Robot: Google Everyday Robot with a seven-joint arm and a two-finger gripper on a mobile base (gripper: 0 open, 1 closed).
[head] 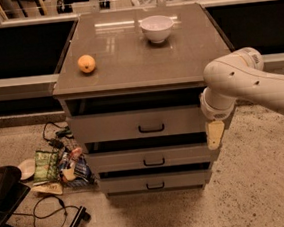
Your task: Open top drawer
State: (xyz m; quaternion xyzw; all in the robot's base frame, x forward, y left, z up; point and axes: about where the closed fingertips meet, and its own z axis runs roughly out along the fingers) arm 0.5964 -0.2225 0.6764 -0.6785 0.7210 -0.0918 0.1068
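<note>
The top drawer [108,127] is the widest grey drawer, right under the cabinet top, with a small dark loop handle [151,128] at its centre. A dark gap shows above its front panel. My gripper [215,134] hangs from the white arm [239,78] and points down at the right end of the top drawer's front. It overlaps the right corner of that panel and is well to the right of the handle. It holds nothing that I can see.
Two narrower grey drawers [121,160] sit below. An orange [87,63] and a white bowl [157,28] stand on the cabinet top [142,60]. Snack bags and cables [56,166] lie on the floor at the left, beside a dark base [4,199].
</note>
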